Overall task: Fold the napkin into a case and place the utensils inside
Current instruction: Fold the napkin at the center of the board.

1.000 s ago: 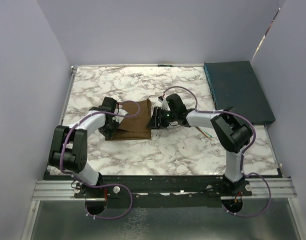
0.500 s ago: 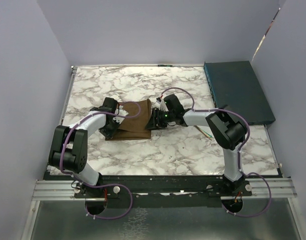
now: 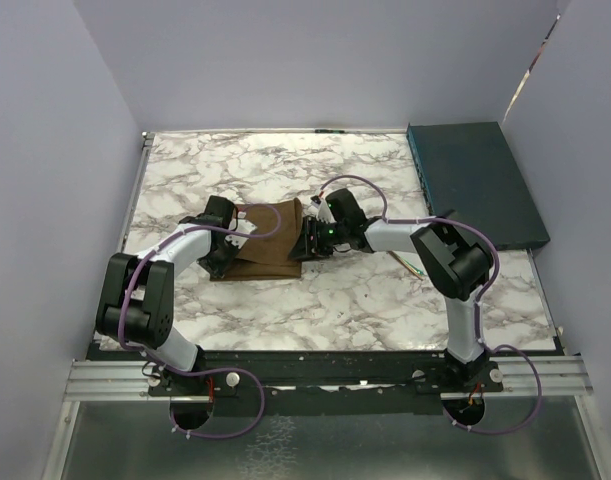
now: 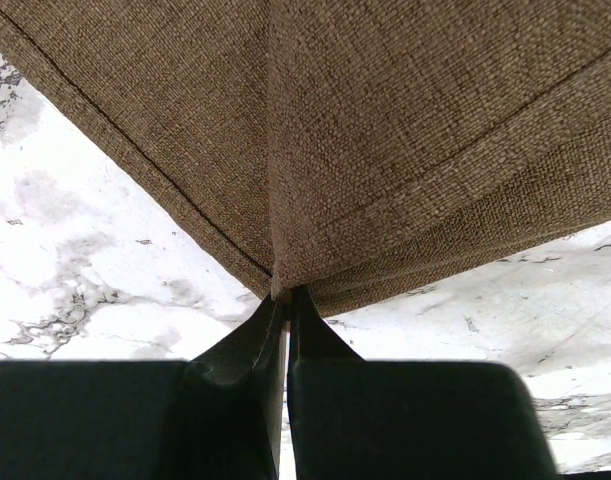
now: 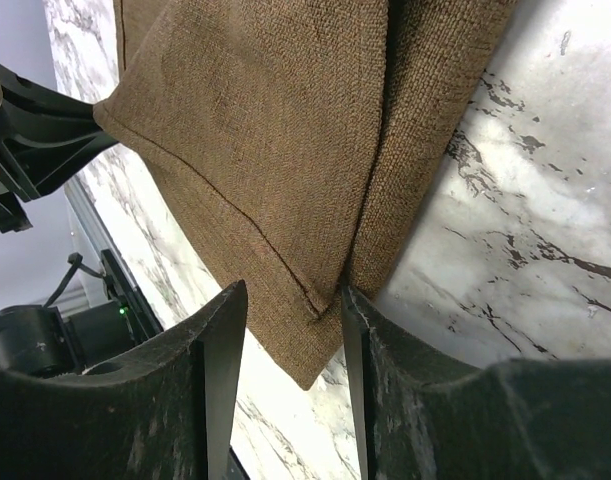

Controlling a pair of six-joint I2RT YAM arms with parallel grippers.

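napkin [image 3: 270, 243]: brown coarse weave; folded in layers; stitched hem

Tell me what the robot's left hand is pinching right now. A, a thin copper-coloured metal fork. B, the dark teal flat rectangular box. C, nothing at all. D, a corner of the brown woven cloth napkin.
D: in the left wrist view, the left hand has its two fingers pressed together on a corner of the brown woven cloth napkin.
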